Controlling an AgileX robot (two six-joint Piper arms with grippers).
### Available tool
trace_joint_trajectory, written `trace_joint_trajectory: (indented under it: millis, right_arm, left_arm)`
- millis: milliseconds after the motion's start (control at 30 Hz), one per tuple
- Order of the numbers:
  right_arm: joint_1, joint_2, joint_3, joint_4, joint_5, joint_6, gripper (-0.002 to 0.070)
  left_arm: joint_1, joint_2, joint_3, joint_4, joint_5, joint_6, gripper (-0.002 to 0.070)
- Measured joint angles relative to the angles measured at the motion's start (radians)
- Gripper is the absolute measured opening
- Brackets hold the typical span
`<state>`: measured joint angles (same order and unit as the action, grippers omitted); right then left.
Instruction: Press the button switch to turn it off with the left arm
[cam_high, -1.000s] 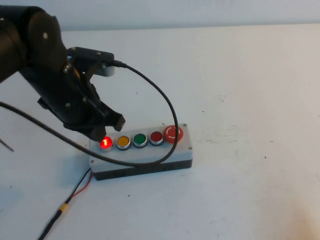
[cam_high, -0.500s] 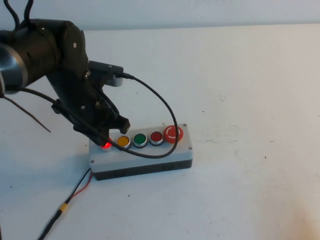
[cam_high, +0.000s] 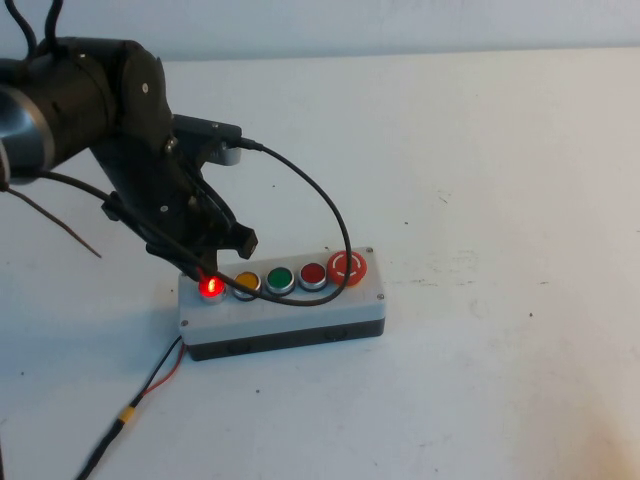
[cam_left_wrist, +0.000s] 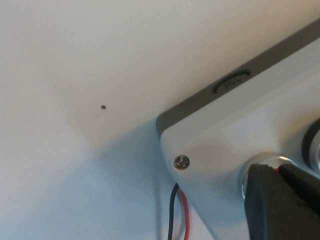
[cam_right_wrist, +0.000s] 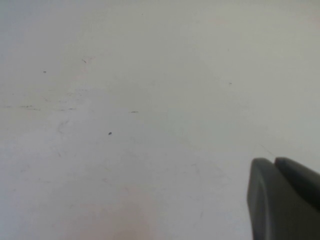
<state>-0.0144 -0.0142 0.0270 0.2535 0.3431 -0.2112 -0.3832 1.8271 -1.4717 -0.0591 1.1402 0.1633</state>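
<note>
A grey switch box (cam_high: 283, 312) lies on the white table with a row of buttons. The leftmost red button (cam_high: 211, 288) is lit. Beside it come a yellow button (cam_high: 246, 282), a green button (cam_high: 280, 279), a red button (cam_high: 313, 274) and a large red mushroom button (cam_high: 347, 267). My left gripper (cam_high: 205, 270) is shut, its tips just above and behind the lit button. In the left wrist view the shut fingertips (cam_left_wrist: 272, 172) cover the button's metal ring (cam_left_wrist: 248, 167), with a red glint between them. My right gripper (cam_right_wrist: 275, 162) is shut over bare table, out of the high view.
A black cable (cam_high: 330, 215) loops from the left wrist over the box. Red and black wires (cam_high: 155, 382) run from the box's left end toward the table's front edge; they also show in the left wrist view (cam_left_wrist: 177, 220).
The left gripper came down onto the lit button half a second ago, then lifted slightly back. The button stays lit throughout.
</note>
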Motion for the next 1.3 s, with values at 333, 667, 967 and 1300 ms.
trace_joint_trajectory:
  millis: [333, 667, 967, 1300]
  right_arm:
    - [0.0, 0.0, 0.0, 0.0, 0.0, 0.0, -0.0016]
    - [0.0, 0.0, 0.0, 0.0, 0.0, 0.0, -0.0016]
    - [0.0, 0.0, 0.0, 0.0, 0.0, 0.0, -0.0016]
    - [0.0, 0.0, 0.0, 0.0, 0.0, 0.0, -0.0016]
  left_arm:
    - [0.0, 0.013, -0.009, -0.004, 0.009, 0.005, -0.0002]
    - [0.0, -0.157, 0.024, -0.008, -0.051, 0.045, -0.0002]
    - [0.0, -0.627, 0.335, -0.056, -0.323, 0.048, -0.0002]
    - [0.0, -1.04, 0.771, -0.058, -0.586, -0.007, -0.0002]
